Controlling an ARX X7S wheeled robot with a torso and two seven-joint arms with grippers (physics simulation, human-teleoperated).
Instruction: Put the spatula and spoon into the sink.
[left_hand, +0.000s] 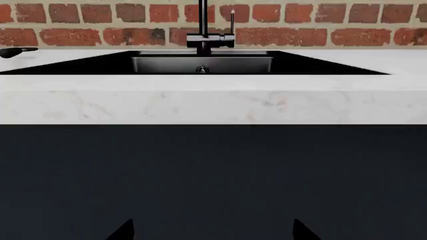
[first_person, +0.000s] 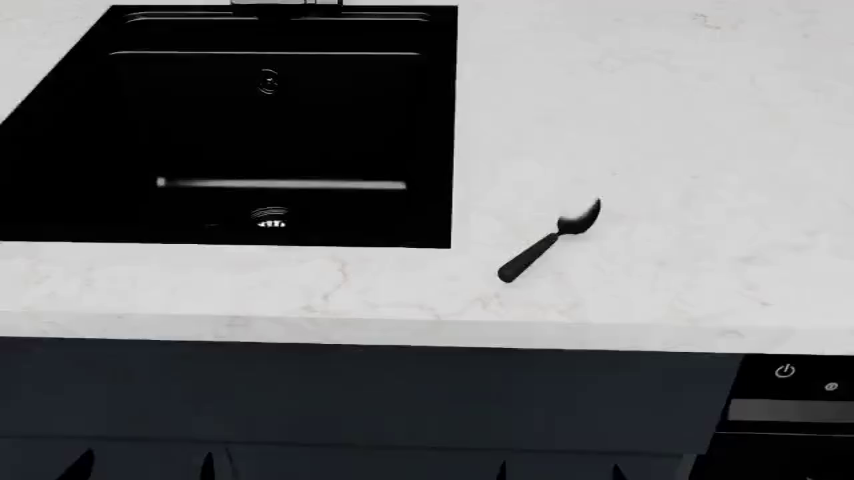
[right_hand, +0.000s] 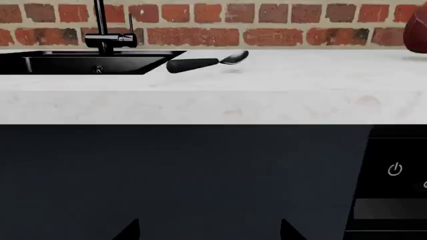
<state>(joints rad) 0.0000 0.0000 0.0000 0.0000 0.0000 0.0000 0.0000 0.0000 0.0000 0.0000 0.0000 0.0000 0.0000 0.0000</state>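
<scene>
The spoon (first_person: 550, 243), with a black handle and a shiny bowl, lies flat on the white counter just right of the black sink (first_person: 200, 120). The right wrist view shows the spoon (right_hand: 205, 62) beside the sink (right_hand: 67, 62). A black elongated thing (left_hand: 17, 51) lies on the counter left of the sink (left_hand: 200, 62), cut by the frame edge; I cannot tell whether it is the spatula. My left gripper (left_hand: 213, 231) and right gripper (right_hand: 210, 231) both hang open and empty below the counter edge, facing the dark cabinet front. Only their tips show in the head view.
A black faucet (left_hand: 203, 35) rises behind the sink against a red brick wall. The drain strainer (first_person: 271, 218) sits in the basin's near part. An appliance panel with a power symbol (first_person: 785, 371) is under the counter at right. A red thing (right_hand: 417, 30) shows at the counter's far right.
</scene>
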